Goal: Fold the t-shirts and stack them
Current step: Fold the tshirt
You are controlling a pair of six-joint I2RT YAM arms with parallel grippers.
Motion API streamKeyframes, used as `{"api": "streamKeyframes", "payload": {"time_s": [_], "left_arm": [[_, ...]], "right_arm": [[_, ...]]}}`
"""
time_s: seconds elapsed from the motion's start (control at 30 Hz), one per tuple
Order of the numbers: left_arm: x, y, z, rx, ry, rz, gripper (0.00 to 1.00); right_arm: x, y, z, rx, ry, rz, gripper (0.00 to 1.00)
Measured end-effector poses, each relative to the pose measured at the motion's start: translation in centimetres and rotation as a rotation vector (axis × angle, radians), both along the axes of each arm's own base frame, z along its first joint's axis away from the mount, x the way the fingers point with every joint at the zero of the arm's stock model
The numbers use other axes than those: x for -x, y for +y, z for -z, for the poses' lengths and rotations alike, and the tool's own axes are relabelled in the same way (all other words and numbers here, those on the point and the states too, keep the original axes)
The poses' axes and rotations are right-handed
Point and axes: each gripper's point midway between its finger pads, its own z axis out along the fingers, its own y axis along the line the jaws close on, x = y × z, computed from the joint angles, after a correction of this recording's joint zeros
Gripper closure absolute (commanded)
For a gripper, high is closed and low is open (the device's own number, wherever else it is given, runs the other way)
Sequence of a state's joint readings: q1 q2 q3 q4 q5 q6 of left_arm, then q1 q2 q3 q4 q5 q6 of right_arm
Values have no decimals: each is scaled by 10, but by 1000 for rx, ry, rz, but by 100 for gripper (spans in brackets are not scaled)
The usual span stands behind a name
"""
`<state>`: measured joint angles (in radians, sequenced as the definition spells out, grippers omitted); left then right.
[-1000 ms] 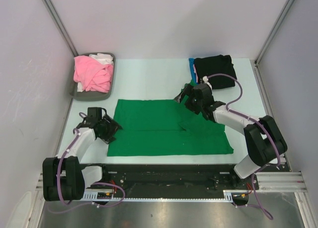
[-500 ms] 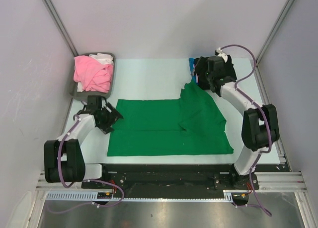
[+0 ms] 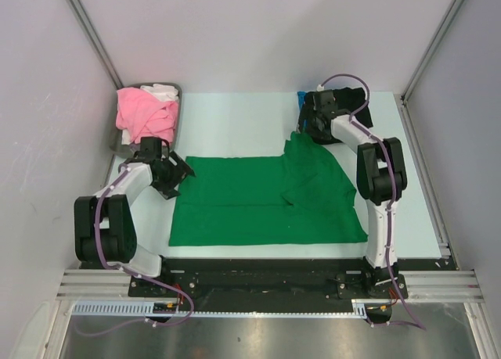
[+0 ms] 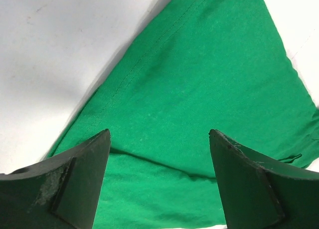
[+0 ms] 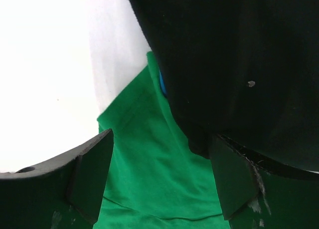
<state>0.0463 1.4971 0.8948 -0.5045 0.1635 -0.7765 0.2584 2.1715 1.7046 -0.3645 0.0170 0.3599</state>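
Green t-shirt [image 3: 250, 206] is spread flat on the pale table [image 3: 235, 124], soft knit with stitched hems, its right side folded over and creased. At the far right, a black t-shirt [image 5: 224, 64] is folded over a blue one [image 5: 162, 82], just beside the green corner. Pink [image 3: 145, 116] and white [image 3: 164, 91] tees are heaped in a dark grey tray [image 3: 117, 145] at the far left. The left gripper [image 4: 159, 139] is held wide and empty over the shirt's far left corner. The right gripper [image 5: 162, 139] is held wide and empty by the black tee.

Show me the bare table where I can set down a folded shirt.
Widest free patch: the far strip of table between the tray and the black t-shirt, beyond the green t-shirt. A narrower strip runs right of the right arm. Crowded: the left side, with the left gripper, and around the right gripper.
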Motion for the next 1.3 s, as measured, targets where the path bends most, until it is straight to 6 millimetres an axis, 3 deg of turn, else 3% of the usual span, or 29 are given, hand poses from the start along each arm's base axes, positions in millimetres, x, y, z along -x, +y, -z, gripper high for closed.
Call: {"api": "streamKeyframes", "payload": {"time_s": [0.33,0.83,1.07,1.17,1.3], "left_arm": [[0,-1,8,7,20,3,17],[-1,-1,7,8,15,4,18],[-2,-1,7,8,14,4,18],[-1,-1,9,9,18,3,19],[-1,0,11,9,24,0,19]], "right_arm": [[-3,17,-4,3,-8,-67,20],[10,73,-31,94,-74,-206,17],[-22,58,-57,83,-145,-162,17],[-42,49,-53,79,-157,-135,17],[-47,37,-29,71,-111,-122,18]]}}
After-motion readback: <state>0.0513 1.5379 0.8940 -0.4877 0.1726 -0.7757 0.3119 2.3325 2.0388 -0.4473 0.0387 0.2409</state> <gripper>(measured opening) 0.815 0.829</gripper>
